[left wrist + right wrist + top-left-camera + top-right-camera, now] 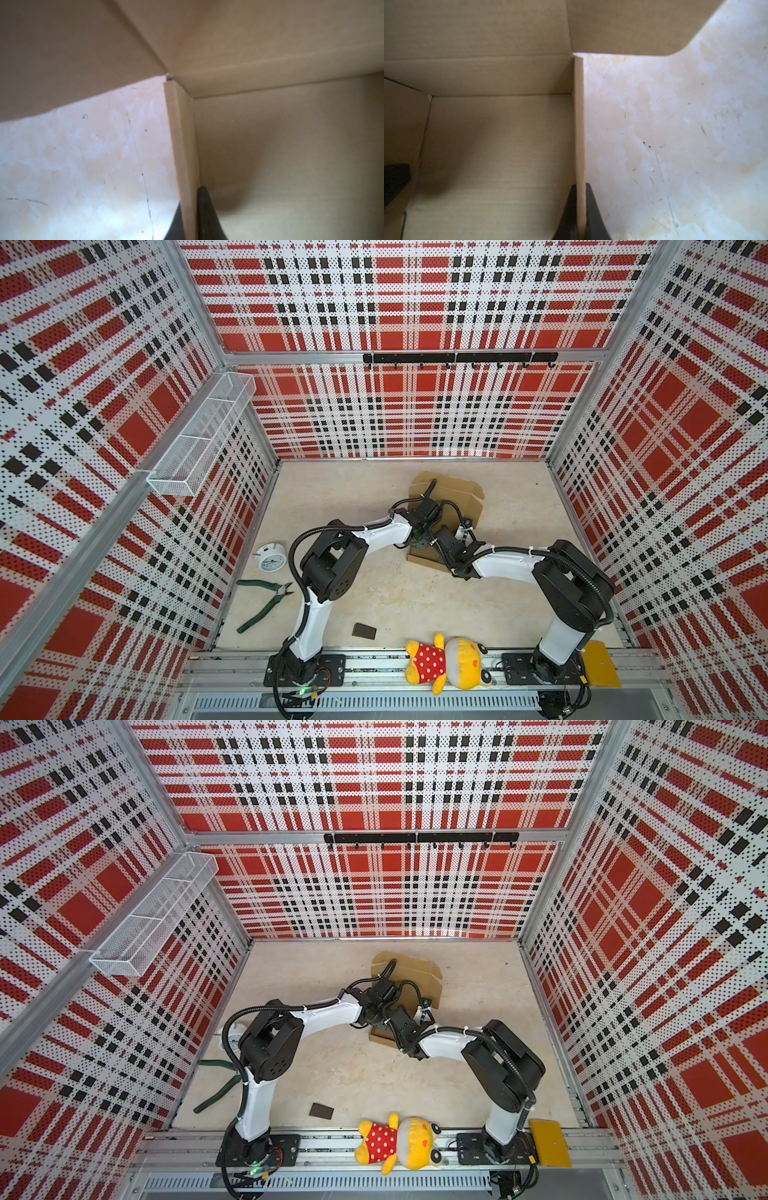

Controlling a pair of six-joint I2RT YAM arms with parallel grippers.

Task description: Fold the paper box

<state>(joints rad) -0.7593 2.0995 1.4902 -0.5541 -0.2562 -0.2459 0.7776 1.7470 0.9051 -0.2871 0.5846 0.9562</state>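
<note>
In both top views I see the plain brown corrugated cardboard paper box (453, 493) (415, 969) at the far middle of the table (374, 593), my left wrist view shows the left gripper (190, 199) pinched on one upright side wall, and my right wrist view shows the right gripper (580, 193) clamped on the opposite wall.
</note>
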